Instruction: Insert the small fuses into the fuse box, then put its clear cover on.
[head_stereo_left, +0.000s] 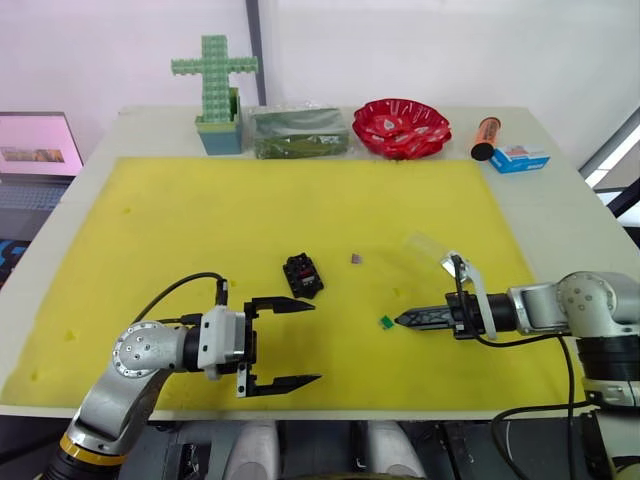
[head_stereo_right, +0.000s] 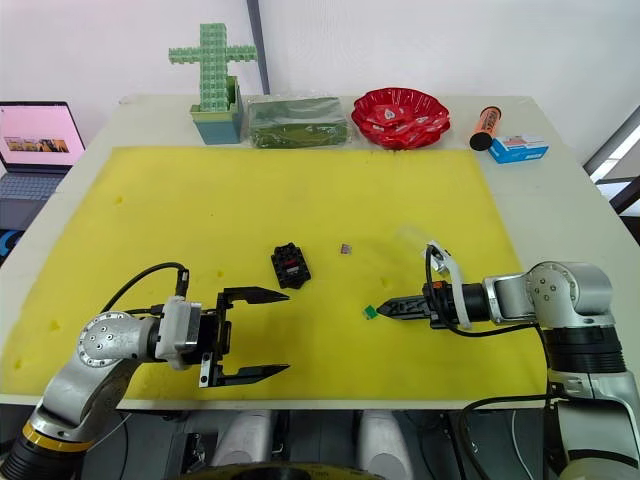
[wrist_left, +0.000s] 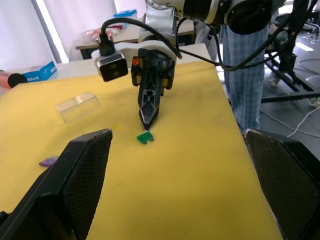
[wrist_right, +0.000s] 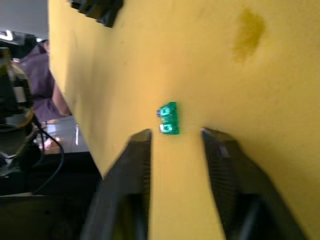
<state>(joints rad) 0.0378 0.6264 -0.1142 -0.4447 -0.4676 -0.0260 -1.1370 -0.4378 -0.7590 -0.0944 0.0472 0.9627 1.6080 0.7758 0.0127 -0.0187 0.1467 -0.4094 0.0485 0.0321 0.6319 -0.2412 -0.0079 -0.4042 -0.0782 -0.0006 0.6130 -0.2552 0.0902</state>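
**Green fuse lined up, not yet gripped**

Your right gripper lies low over the yellow mat, its fingers spread a little with the green fuse just ahead of their tips, still lying flat on the mat. Your left gripper hovers with its fingers wide apart and empty, near the fuse box.

Taking the fuse box as your landmark: the green fuse sits to its right and nearer to you, a purplish fuse lies just to its right and slightly farther back, and the clear cover rests well to the right, beyond your right gripper. The box appears to have something red in its top, though you cannot tell how many slots are filled.

Watch the approach. The fuse is tiny and flat, so fingers closing slightly off-centre could flick it away or press it into the soft mat. Coming in too shallow may push it ahead instead of straddling it. A skewed pinch would also leave it tilted, making insertion into a slot awkward.
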